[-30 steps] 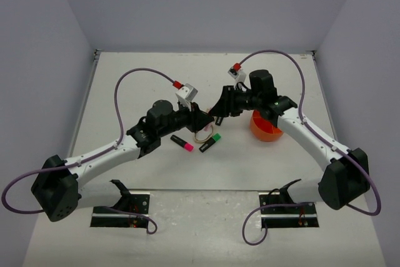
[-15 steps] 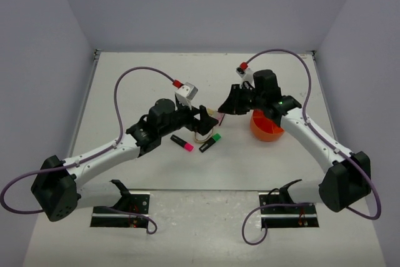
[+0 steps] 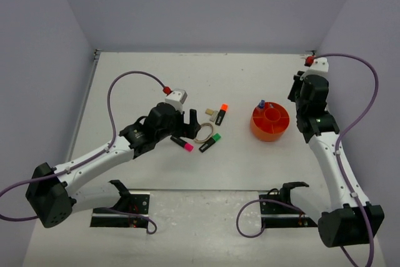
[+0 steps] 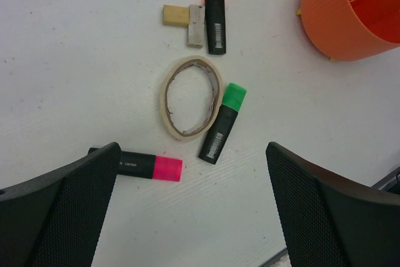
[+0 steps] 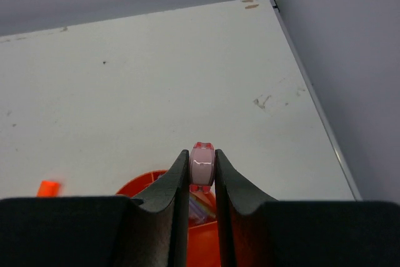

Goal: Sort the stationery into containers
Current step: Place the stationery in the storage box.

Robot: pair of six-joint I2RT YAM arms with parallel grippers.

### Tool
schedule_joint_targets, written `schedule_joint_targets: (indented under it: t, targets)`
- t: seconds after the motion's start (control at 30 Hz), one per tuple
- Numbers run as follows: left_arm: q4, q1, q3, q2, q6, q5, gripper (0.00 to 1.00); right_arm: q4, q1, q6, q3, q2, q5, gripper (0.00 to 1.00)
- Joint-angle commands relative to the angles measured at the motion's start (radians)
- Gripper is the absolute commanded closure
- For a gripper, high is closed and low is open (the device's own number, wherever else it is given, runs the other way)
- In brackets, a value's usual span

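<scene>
My left gripper [image 4: 194,217] is open and empty, well above the table; it also shows in the top view [image 3: 186,119]. A black highlighter with a pink end [image 4: 140,166] lies by its left finger. A green-ended one [image 4: 223,123], a roll of tan tape, an orange-ended one [image 4: 215,14] and a tan block [image 4: 175,15] lie beyond. My right gripper [image 5: 202,162] is shut on a pastel pink highlighter [image 5: 202,166] above the orange pot [image 5: 140,189]. The pot [image 3: 270,122] holds a blue-white pen [image 3: 261,104].
A small grey block [image 4: 196,26] lies between the tan block and the orange-ended highlighter. Grey walls close the table on three sides. The right wall and the table's right edge [image 5: 312,101] are close to my right gripper.
</scene>
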Motion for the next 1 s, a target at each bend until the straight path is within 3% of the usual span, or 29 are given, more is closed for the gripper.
schedule_joint_targets:
  t: [0.0,0.2,0.63,0.8,0.97]
  targets:
    - [-0.044,-0.001,-0.004,-0.054,-0.006,-0.014,0.00,0.139,-0.013,-0.165,-0.030,0.100,0.012,1.00]
    - [-0.107,-0.001,0.025,-0.086,0.024,0.003,0.00,0.108,-0.014,-0.185,-0.039,0.214,-0.063,1.00]
    - [-0.102,-0.001,0.029,-0.067,0.021,0.021,0.00,0.031,-0.014,-0.100,-0.066,0.221,-0.136,0.94]
    - [-0.102,-0.001,0.030,-0.064,0.023,0.016,0.00,0.008,-0.014,-0.089,-0.061,0.224,-0.119,0.88]
    - [-0.102,-0.001,0.028,-0.058,0.026,0.015,0.00,-0.003,-0.014,-0.076,-0.061,0.213,-0.117,0.74]
